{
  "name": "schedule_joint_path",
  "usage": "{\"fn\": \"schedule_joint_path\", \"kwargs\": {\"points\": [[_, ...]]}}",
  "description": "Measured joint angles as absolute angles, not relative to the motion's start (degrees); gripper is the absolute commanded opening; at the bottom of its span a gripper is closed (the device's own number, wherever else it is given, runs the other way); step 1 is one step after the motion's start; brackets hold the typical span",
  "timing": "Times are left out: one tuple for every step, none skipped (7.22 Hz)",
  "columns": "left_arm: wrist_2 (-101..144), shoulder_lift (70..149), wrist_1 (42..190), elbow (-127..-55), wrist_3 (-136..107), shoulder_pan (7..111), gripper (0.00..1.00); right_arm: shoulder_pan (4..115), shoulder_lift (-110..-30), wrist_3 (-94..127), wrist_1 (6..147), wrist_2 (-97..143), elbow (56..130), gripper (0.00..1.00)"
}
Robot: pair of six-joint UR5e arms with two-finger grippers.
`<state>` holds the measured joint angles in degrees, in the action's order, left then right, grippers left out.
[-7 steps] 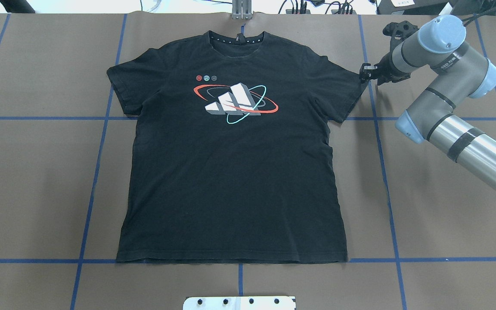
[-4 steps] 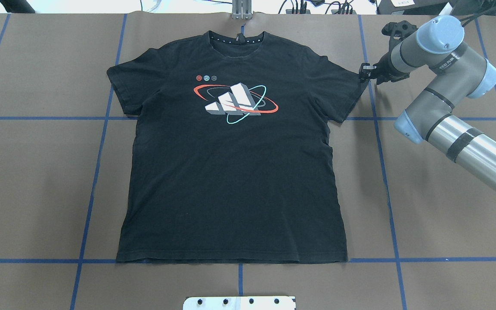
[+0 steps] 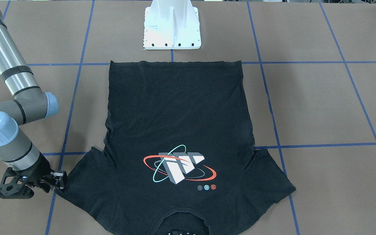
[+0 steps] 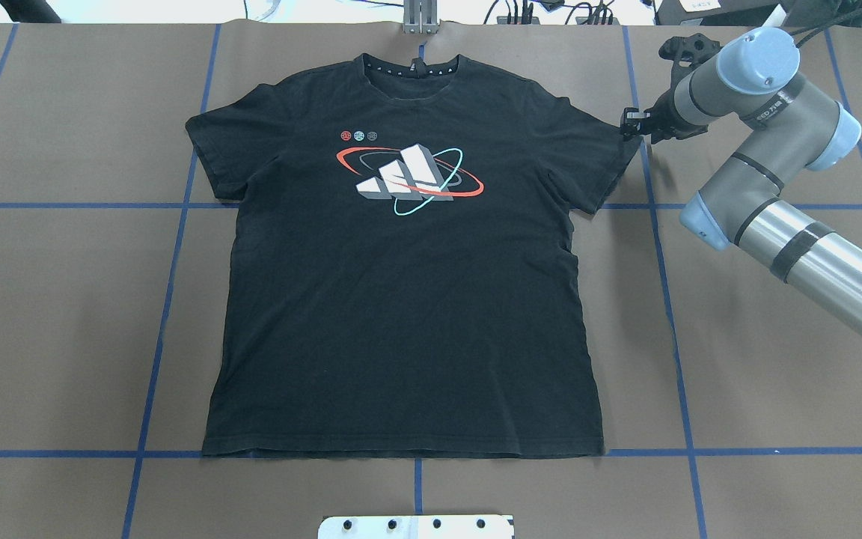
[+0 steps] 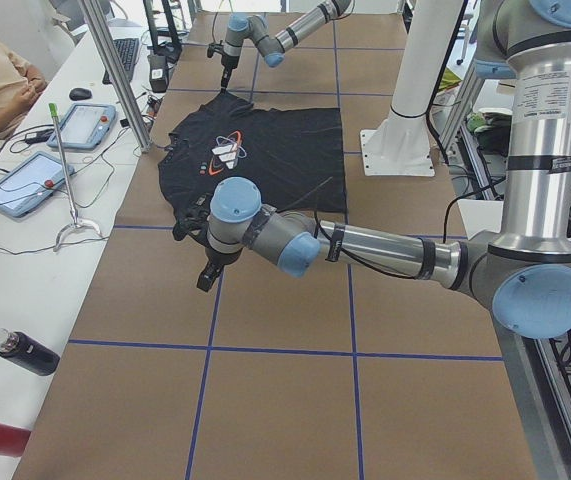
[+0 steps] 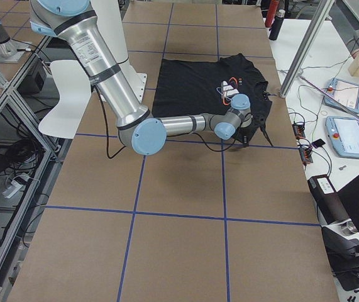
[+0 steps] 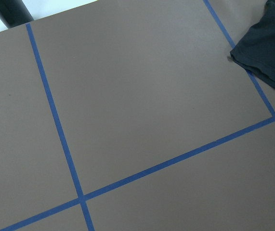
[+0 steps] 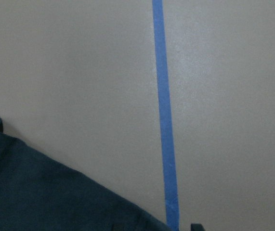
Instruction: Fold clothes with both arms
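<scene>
Since the black T-shirt [image 4: 401, 314], spread flat mid-frame, is light, limp cotton best pinched at a hem, the right gripper [image 4: 628, 126] sits with jaws parted at the upper-right sleeve [image 4: 595, 153], while the left gripper [image 5: 206, 277] is out of frame.

black t-shirt [image 4: 401, 314] spread flat, logo up, unfolded

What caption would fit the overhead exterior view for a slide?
Black T-shirt lying flat on the taped table, with the right gripper at its sleeve edge.
</scene>
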<state>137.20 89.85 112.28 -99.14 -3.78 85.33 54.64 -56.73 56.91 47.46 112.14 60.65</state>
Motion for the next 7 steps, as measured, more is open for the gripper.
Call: {"fn": "schedule_joint_path", "kwargs": {"points": [[137.2, 89.84, 112.3, -99.17, -3.76, 85.34, 1.0, 54.55, -56.62, 56.91, 47.46, 111.9, 60.58, 0.5], [137.2, 89.83, 112.31, -99.25, -3.74, 85.34, 1.0, 54.39, -56.63, 56.89, 47.46, 111.58, 60.53, 0.49], [137.2, 89.83, 112.3, -99.34, -3.74, 85.34, 1.0, 54.21, -56.82, 56.63, 47.44, 111.34, 60.5, 0.49], [137.2, 89.82, 112.27, -99.43, -3.73, 85.34, 1.0, 54.18, -57.02, 56.22, 47.4, 111.19, 60.48, 0.37], [137.2, 89.82, 112.25, -99.51, -3.74, 85.34, 1.0, 54.15, -57.03, 55.97, 47.38, 111.08, 60.47, 0.0], [137.2, 89.82, 112.24, -99.55, -3.71, 85.34, 1.0, 54.14, -56.98, 55.94, 47.43, 111.01, 60.47, 0.0], [137.2, 89.82, 112.24, -99.57, -3.68, 85.34, 1.0, 54.15, -56.89, 56.04, 47.55, 110.98, 60.44, 0.0]]}}
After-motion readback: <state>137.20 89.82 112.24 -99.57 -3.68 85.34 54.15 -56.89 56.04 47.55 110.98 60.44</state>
